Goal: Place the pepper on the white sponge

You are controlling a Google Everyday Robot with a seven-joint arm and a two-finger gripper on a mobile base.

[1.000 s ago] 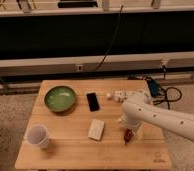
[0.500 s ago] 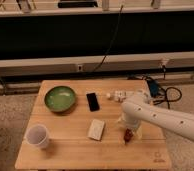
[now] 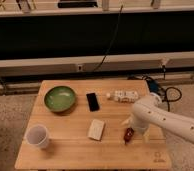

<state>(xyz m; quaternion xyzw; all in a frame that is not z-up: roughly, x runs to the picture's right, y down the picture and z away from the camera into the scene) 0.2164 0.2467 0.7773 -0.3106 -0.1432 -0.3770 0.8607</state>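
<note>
Hanging hand (image 3: 130, 130) at glossy tapered pepper (image 3: 127, 135), grip open, flat rectangular white sponge (image 3: 96, 129) near

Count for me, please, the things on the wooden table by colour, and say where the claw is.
White: 3 (cup, sponge, patterned bottle)
Green: 1 (bowl)
Black: 1 (flat rectangle)
Dark red: 1 (pepper)
Total: 6
The claw is at the pepper, to the right of the sponge in the picture.
</note>
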